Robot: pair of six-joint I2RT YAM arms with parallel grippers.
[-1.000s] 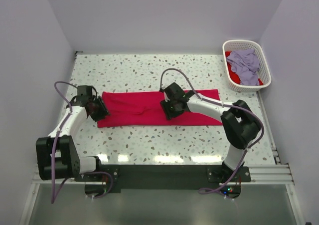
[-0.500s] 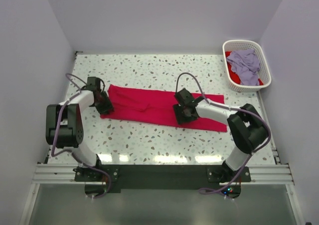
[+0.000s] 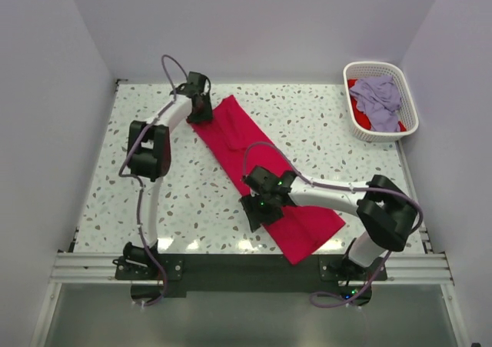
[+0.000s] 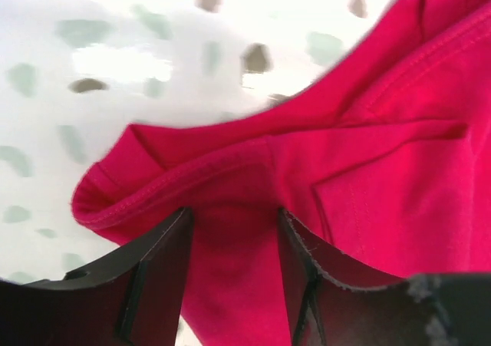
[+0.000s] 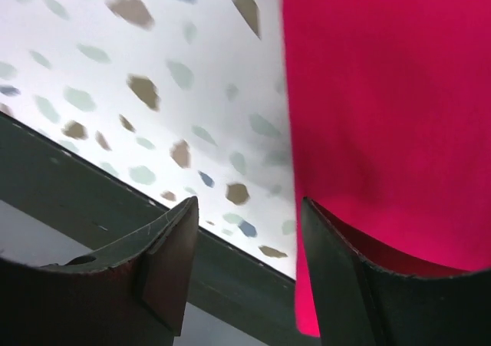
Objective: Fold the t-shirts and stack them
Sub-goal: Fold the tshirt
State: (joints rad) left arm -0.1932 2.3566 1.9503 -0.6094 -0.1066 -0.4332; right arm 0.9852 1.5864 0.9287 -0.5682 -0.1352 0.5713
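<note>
Pale grey walls (image 3: 254,31) enclose a white table (image 3: 192,201) speckled with grey and brown flecks, with a dark rail (image 3: 246,270) bolted along its near edge. The largest thing on the table is a red t-shirt (image 3: 231,143), folded into a long band that runs diagonally from the far left of centre down to the near edge right of centre, where its end reaches the rail. The left arm (image 3: 150,151) stretches to the far side and the right arm (image 3: 330,201) bends low across the near right; both trail purple cables (image 3: 173,62). A white slotted basket (image 3: 380,136) sits at the far right corner of the table, well apart from the band. In it a crumpled lavender t-shirt (image 3: 377,97) lies on top of some red cloth (image 3: 354,83). The left gripper (image 3: 204,116) is at the band's far end. Its wrist view shows a bunched hem filling the gap between its fingers, but it is opening to let go of the red t-shirt. The right gripper (image 3: 256,216) is at the band's left edge near the rail. Its fingers show speckled table between them and red cloth against the right one, so I cannot tell if it grips.
</note>
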